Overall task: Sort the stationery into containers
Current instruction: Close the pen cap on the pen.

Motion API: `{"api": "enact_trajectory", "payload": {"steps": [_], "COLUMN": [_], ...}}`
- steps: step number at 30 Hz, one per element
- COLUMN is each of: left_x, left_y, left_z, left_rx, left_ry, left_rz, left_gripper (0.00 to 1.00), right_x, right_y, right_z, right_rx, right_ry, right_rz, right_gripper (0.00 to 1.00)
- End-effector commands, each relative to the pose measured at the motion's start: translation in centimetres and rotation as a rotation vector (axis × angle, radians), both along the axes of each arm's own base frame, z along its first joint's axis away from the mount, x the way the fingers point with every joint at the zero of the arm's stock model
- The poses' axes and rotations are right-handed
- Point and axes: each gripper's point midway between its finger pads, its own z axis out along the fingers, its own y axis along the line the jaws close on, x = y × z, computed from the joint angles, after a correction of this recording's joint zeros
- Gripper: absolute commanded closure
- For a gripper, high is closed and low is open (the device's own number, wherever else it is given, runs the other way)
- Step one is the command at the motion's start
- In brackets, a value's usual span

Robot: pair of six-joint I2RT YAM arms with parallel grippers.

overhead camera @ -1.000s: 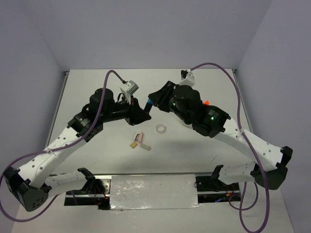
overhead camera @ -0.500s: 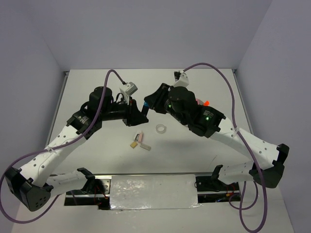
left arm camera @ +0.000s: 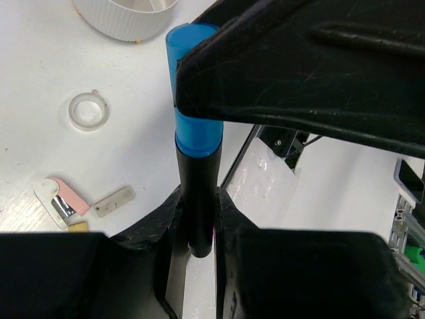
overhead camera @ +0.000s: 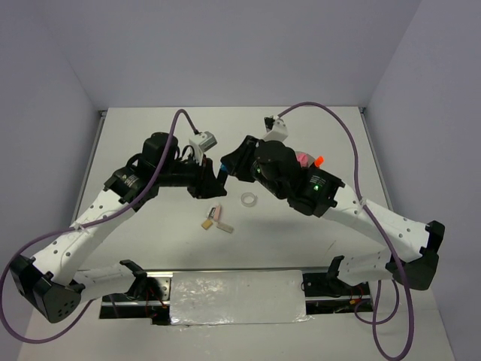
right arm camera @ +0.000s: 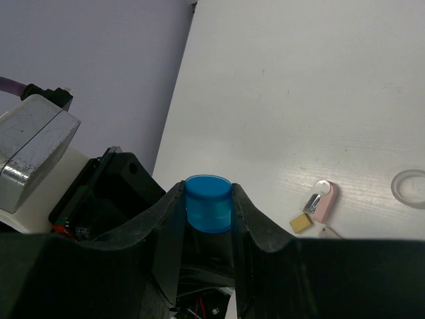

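A black marker with a blue cap is held between both grippers above the table. My left gripper is shut on its black barrel. My right gripper is shut on the blue cap, which shows as a blue spot from above, where the left gripper and the right gripper meet. The clear tape ring, the pink eraser and a tan piece lie on the table below. The white ribbed tub shows in the left wrist view.
A pink cylinder and an orange marker tip peek out behind the right arm. A small silver strip lies beside the eraser. A foil-covered plate sits at the near edge between the bases.
Both grippers have shifted slightly left and down. The marker stays held between both grippers, and both grips look unchanged.
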Motion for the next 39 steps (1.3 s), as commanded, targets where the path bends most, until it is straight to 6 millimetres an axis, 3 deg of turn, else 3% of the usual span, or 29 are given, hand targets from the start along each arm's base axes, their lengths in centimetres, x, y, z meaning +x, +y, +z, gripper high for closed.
{"api": "enact_trajectory", "payload": {"steps": [1,11,15,20,25,29,34,39], "left_x": [6.0,6.1,6.1,5.7,4.7,4.1,4.4,5.2], "left_y": [0.0,0.7,0.8,0.3,0.0,0.5,0.9,0.9], "left_z": [17.0,18.4,18.6,16.9,14.5,13.7,14.8,16.7], "left_rx": [-0.311,-0.334,-0.331,-0.343,-0.35,-0.363,-0.36,-0.354], "left_ry": [-0.635,-0.659,-0.664,-0.606,-0.542,-0.522,-0.551,-0.594], "left_rz": [0.136,0.14,0.136,0.103,0.07,0.091,0.118,0.138], "left_gripper": [1.0,1.0,1.0,1.0,1.0,1.0,1.0,1.0], "right_x": [-14.0,-16.5,-16.8,-15.3,-11.8,-11.0,-12.9,-13.8], "right_y": [1.9,2.7,1.9,1.8,0.2,0.4,2.0,2.6], "right_z": [-11.7,-13.7,-14.0,-11.0,-7.2,-5.3,-7.5,-8.1], "right_rx": [-0.275,-0.291,-0.331,-0.254,-0.244,-0.212,-0.209,-0.223], "right_ry": [0.422,0.458,0.444,0.359,0.285,0.242,0.309,0.313], "right_rz": [0.505,0.614,0.609,0.558,0.387,0.398,0.496,0.534], "right_gripper": [1.0,1.0,1.0,1.0,1.0,1.0,1.0,1.0]}}
